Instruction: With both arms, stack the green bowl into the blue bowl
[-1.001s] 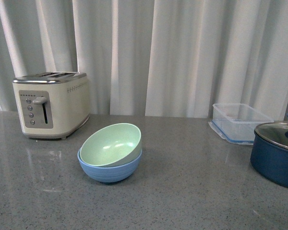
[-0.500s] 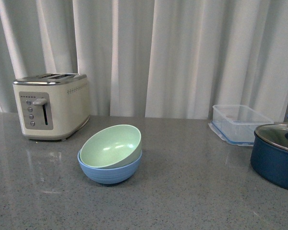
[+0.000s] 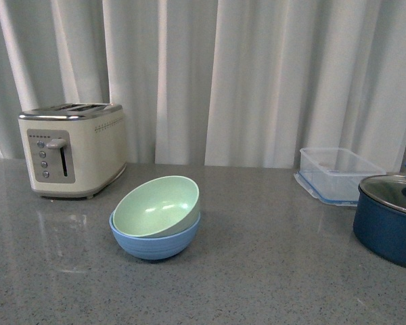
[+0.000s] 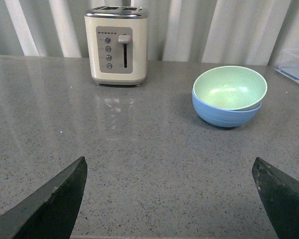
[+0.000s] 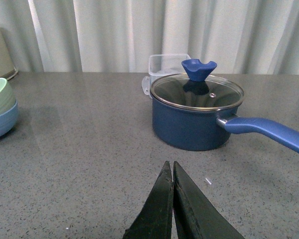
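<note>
The pale green bowl (image 3: 157, 205) sits tilted inside the light blue bowl (image 3: 155, 242) on the grey counter, left of centre in the front view. Both show in the left wrist view, green bowl (image 4: 229, 87) in blue bowl (image 4: 224, 113), well ahead of my left gripper (image 4: 169, 169), which is open wide and empty over bare counter. My right gripper (image 5: 171, 167) is shut and empty, far from the bowls; the green bowl (image 5: 0, 97) and blue bowl (image 5: 1, 124) show at the edge of its view. Neither arm shows in the front view.
A cream toaster (image 3: 73, 149) stands at the back left. A clear plastic container (image 3: 338, 172) and a dark navy pot (image 3: 389, 220) with a glass lid stand at the right. In the right wrist view the pot (image 5: 194, 117) and its blue handle (image 5: 269, 132) lie ahead of the fingers.
</note>
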Available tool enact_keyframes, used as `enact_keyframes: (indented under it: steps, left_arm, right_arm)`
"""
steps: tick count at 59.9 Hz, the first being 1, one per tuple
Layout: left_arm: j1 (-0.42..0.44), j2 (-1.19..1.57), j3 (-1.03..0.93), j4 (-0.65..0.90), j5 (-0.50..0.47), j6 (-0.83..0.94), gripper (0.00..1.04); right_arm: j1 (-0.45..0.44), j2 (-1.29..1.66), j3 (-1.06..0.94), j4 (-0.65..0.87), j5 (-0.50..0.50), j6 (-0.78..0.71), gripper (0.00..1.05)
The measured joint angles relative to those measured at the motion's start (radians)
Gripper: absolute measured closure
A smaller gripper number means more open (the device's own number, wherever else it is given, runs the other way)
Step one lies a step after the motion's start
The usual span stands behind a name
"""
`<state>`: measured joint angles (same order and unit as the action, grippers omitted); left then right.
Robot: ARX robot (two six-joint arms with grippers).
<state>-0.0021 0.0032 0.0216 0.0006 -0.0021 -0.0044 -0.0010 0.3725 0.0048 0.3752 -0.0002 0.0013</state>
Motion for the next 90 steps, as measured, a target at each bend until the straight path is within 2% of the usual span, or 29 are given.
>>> enact_keyframes:
  steps: [36, 42, 49, 62, 63, 81, 90]
  left_arm:
    - [0.000, 0.000, 0.000, 0.000, 0.000, 0.000, 0.07]
    - [0.000, 0.000, 0.000, 0.000, 0.000, 0.000, 0.07]
    - [0.000, -0.001, 0.000, 0.000, 0.000, 0.000, 0.07]
    - [0.000, 0.000, 0.000, 0.000, 0.000, 0.000, 0.07]
    - [0.000, 0.000, 0.000, 0.000, 0.000, 0.000, 0.07]
    - [0.000, 0.000, 0.000, 0.000, 0.000, 0.000, 0.07]
    - [0.000, 0.000, 0.000, 0.000, 0.000, 0.000, 0.07]
  right_arm:
    - [0.000, -0.199, 0.000, -0.198, 0.000, 0.000, 1.04]
    - [0.000, -0.330, 0.001, -0.363, -0.001, 0.000, 1.04]
    - [0.000, -0.367, 0.001, -0.373, 0.000, -0.002, 1.04]
    - [0.000, -0.367, 0.001, -0.373, -0.001, -0.002, 0.68]
    - [0.000, -0.367, 0.001, -0.373, -0.001, -0.002, 0.63]
    - [0.000, -0.367, 0.001, -0.373, -0.001, -0.001, 0.08]
    - [0.000, -0.367, 0.001, -0.373, -0.001, -0.001, 0.10]
